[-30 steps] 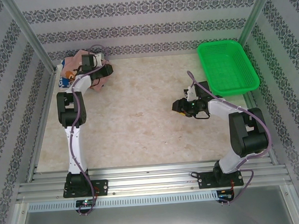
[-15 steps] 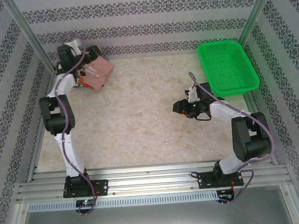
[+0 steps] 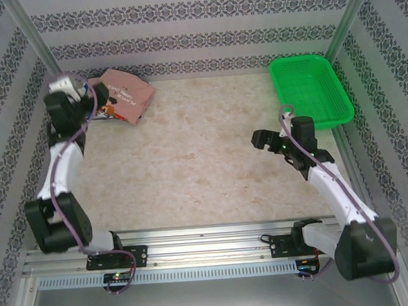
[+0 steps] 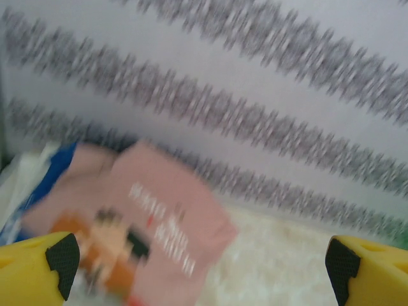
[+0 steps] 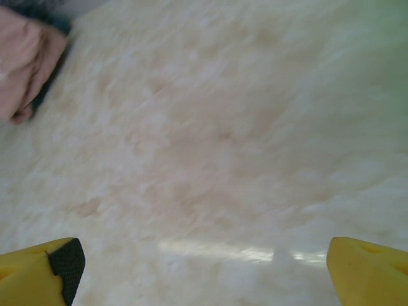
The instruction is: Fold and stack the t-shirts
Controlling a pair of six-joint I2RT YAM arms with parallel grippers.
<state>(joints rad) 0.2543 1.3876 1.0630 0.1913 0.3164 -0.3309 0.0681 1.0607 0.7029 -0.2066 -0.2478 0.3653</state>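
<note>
Along the bottom of the top view, both arm bases sit on the metal rail (image 3: 210, 246). Above them spreads the pale table (image 3: 191, 167). Right of centre, the right gripper (image 3: 261, 138) hangs over bare tabletop and holds nothing. Its wrist view shows the yellow fingers at the two lower corners, spread wide.

At the upper left, the left gripper (image 3: 96, 105) moves high above the table, clear of the tees, its fingers also far apart and empty. The pink tee (image 3: 126, 97) lies folded in the upper-left corner of the table, print facing up, close against the patterned wall (image 3: 196, 28). In the blurred left wrist view, the blue tee (image 4: 60, 162) peeks out from under the pink one's left edge, so pink lies on top.

At the upper right, well apart from the tees, the green basket (image 3: 302, 59) stands at the table's far right corner.
</note>
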